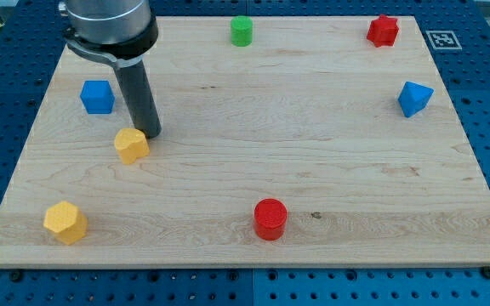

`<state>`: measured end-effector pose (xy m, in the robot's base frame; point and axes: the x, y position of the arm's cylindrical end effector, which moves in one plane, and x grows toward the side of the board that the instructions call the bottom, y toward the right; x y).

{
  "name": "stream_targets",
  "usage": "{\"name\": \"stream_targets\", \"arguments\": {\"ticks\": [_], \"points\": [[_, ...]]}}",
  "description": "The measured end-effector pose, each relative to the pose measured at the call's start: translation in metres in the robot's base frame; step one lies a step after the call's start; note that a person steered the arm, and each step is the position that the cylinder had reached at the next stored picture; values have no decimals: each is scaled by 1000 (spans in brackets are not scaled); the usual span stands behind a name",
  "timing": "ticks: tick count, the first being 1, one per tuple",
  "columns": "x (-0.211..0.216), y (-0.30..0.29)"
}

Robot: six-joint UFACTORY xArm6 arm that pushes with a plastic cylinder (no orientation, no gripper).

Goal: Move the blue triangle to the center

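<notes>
Seven blocks sit on the wooden board (228,170), and I take them from the near edge back. Toward the near left corner lies a yellow hexagon block (65,222); along the near edge, around the middle, a red cylinder (270,218). Farther back on the left a smaller yellow block (131,144) sits touching or just beside my tip (149,133), with a blue cube (97,96) close to the left edge behind it. I have no pincer, only a bare rod holding nothing.

The blue triangle (414,98) rests by the right edge, well apart from me. At the far edge stand a green cylinder (242,31) and a red star-like block (383,31).

Risks, as I judge them: leaving carelessly drags the yellow block along; an off-centre push spins the triangle aside or off the right edge.
</notes>
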<state>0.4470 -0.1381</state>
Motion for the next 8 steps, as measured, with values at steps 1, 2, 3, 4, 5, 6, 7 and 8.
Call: {"name": "stream_targets", "arguments": {"ticks": [1,2,3,4,5,6,7,8], "points": [[-4,20],[-7,63],[-4,121],[12,191],[29,258],[37,326],[37,393],[37,454]]}}
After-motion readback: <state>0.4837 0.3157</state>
